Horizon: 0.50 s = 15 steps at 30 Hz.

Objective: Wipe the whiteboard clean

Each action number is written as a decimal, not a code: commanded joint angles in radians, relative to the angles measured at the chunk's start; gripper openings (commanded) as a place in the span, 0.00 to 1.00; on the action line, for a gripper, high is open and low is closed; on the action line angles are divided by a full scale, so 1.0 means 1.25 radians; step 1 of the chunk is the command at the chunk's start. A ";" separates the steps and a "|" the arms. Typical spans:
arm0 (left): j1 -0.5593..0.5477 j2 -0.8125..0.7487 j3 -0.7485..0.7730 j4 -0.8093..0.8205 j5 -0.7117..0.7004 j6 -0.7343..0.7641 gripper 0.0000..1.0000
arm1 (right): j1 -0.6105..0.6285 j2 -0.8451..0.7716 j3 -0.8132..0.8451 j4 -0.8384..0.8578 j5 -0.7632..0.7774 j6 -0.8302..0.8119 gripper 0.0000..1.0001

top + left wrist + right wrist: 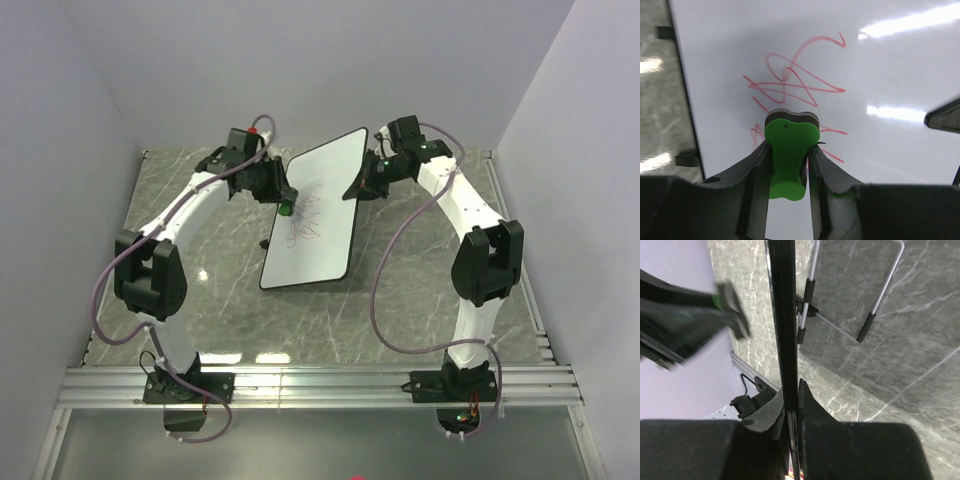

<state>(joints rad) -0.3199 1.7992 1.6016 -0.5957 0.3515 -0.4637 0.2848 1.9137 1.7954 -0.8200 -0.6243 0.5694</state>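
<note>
My right gripper [791, 392] is clamped shut on the whiteboard [782, 315] edge, steadying it. My left gripper [790, 147] pinches the green eraser [786, 170], red scribbles [795, 82] just ahead of its pad. Wiping looks due next, and that calls for firm strokes forward across the marks.

- The tabletop [300, 320] is grey-green stone-patterned, with thin pale veins running across it.
- Plain pale walls close it in on three sides: the left wall [50, 150], the back wall [320, 60] and the right wall [590, 150].
- Silver aluminium rails [320, 385] run along the near edge of the table.
- Bright glare patches [250, 357] from light overhead lie on the stone just behind the rails.
- A darker grey strip [320, 440] lies in front of the rails.
</note>
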 commanded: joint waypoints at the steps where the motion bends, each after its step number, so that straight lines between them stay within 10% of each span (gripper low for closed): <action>1: -0.029 0.017 0.046 -0.022 0.048 0.016 0.00 | -0.007 0.048 0.064 -0.073 0.189 -0.092 0.00; 15: -0.084 0.026 0.077 -0.027 0.167 0.059 0.00 | -0.027 -0.037 0.014 -0.045 0.180 -0.060 0.00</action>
<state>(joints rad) -0.3851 1.8301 1.6382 -0.6281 0.4789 -0.4297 0.2836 1.9221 1.8385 -0.8692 -0.6098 0.5701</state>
